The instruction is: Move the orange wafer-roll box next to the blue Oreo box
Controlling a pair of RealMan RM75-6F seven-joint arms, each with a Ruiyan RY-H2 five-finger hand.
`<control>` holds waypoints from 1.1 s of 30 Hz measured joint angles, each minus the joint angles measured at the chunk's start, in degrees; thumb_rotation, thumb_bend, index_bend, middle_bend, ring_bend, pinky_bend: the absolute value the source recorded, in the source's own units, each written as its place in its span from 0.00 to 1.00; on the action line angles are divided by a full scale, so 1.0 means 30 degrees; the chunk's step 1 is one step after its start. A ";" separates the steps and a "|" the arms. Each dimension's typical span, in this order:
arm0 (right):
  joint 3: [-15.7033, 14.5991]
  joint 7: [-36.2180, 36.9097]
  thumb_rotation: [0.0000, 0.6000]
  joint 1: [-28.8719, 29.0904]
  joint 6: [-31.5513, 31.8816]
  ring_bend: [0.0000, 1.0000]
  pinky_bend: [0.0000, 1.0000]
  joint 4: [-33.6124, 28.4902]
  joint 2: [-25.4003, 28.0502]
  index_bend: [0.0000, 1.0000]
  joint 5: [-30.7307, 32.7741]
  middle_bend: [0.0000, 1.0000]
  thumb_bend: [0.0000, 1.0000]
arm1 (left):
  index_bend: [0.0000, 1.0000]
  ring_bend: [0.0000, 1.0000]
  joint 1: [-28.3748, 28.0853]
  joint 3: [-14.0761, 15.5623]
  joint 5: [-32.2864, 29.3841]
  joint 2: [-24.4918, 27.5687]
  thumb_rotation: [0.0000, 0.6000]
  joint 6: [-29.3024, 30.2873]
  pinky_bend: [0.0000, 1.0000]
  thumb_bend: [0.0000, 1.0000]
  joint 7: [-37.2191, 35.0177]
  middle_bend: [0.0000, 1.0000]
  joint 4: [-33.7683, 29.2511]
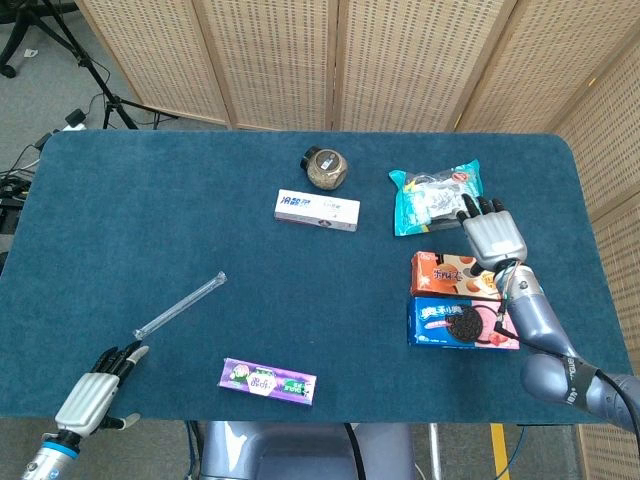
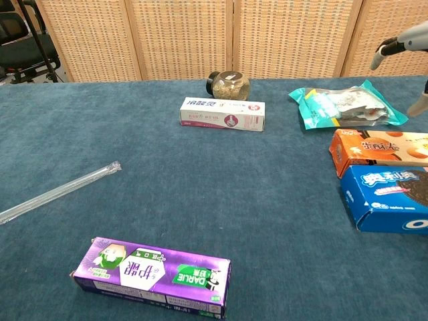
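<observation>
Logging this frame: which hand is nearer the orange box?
Right. The right hand hovers open just above the orange box; the left hand sits at the table's opposite near corner.

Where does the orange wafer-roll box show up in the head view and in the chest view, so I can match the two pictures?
Head view: the orange wafer-roll box lies right of centre, just below the raised right hand.
Chest view: it lies at the right edge, partly cut off.
Shared landmark: the blue Oreo box lies directly against its near side in both views.
</observation>
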 measured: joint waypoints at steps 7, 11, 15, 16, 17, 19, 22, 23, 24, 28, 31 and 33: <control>0.0239 -0.0084 1.00 -0.0216 0.2265 0.00 0.08 -0.3417 0.1188 0.13 -0.1446 0.00 0.10 | 0.00 0.10 0.0076 -0.0136 0.0193 -0.0112 1.00 0.0546 0.00 0.13 -0.0530 0.00 0.0312; -0.0049 0.0861 1.00 -0.1367 0.3853 0.00 0.08 -0.3989 0.1150 0.13 -0.4527 0.00 0.10 | 0.00 0.10 0.0142 -0.0239 0.0304 -0.0229 1.00 0.0920 0.01 0.13 -0.0650 0.00 0.0554; -0.0757 0.2386 1.00 -0.3274 0.6265 0.00 0.08 -0.4098 0.0702 0.13 -0.8824 0.00 0.10 | 0.00 0.10 0.0208 -0.0365 0.0395 -0.0324 1.00 0.1286 0.00 0.13 -0.0705 0.00 0.0737; -0.0978 0.2806 1.00 -0.3785 0.6885 0.00 0.08 -0.4024 0.0544 0.13 -0.9779 0.00 0.10 | 0.00 0.10 0.0231 -0.0411 0.0408 -0.0353 1.00 0.1398 0.01 0.13 -0.0719 0.00 0.0804; -0.1214 0.3253 1.00 -0.4322 0.7529 0.00 0.08 -0.3905 0.0368 0.13 -1.0730 0.00 0.10 | 0.00 0.10 0.0248 -0.0443 0.0415 -0.0376 1.00 0.1473 0.01 0.13 -0.0729 0.00 0.0857; -0.1828 0.4372 1.00 -0.5712 0.9151 0.00 0.08 -0.3393 -0.0126 0.13 -1.2867 0.00 0.10 | 0.00 0.10 0.0282 -0.0503 0.0426 -0.0418 1.00 0.1604 0.01 0.13 -0.0738 0.00 0.0928; -0.2699 0.5881 1.00 -0.7801 1.1585 0.00 0.08 -0.2030 -0.1009 0.13 -1.5397 0.00 0.10 | 0.00 0.10 0.0318 -0.0577 0.0459 -0.0486 1.00 0.1791 0.01 0.13 -0.0718 0.00 0.1032; -0.2915 0.6243 1.00 -0.8363 1.2281 0.00 0.08 -0.1497 -0.1294 0.13 -1.5926 0.00 0.10 | 0.00 0.10 0.0331 -0.0600 0.0467 -0.0512 1.00 0.1852 0.01 0.13 -0.0713 0.00 0.1063; -0.3159 0.6670 1.00 -0.9010 1.3175 0.00 0.08 -0.0719 -0.1693 0.13 -1.6515 0.00 0.10 | 0.00 0.10 0.0342 -0.0621 0.0481 -0.0535 1.00 0.1915 0.01 0.13 -0.0716 0.00 0.1089; -0.3830 0.8206 1.00 -1.1079 1.5490 0.00 0.08 0.1887 -0.2922 0.13 -1.7955 0.00 0.10 | 0.00 0.10 0.0396 -0.0723 0.0571 -0.0605 1.00 0.2265 0.00 0.13 -0.0745 0.00 0.1170; -0.4309 0.9633 1.00 -1.2642 1.6693 0.00 0.08 0.3526 -0.3691 0.13 -1.8674 0.00 0.10 | 0.00 0.10 0.0452 -0.0828 0.0677 -0.0684 1.00 0.2640 0.01 0.13 -0.0758 0.00 0.1292; -0.4505 1.0269 1.00 -1.3345 1.7081 0.00 0.08 0.4443 -0.4070 0.13 -1.8980 0.00 0.10 | 0.00 0.10 0.0481 -0.0905 0.0740 -0.0736 1.00 0.2870 0.01 0.13 -0.0774 0.00 0.1386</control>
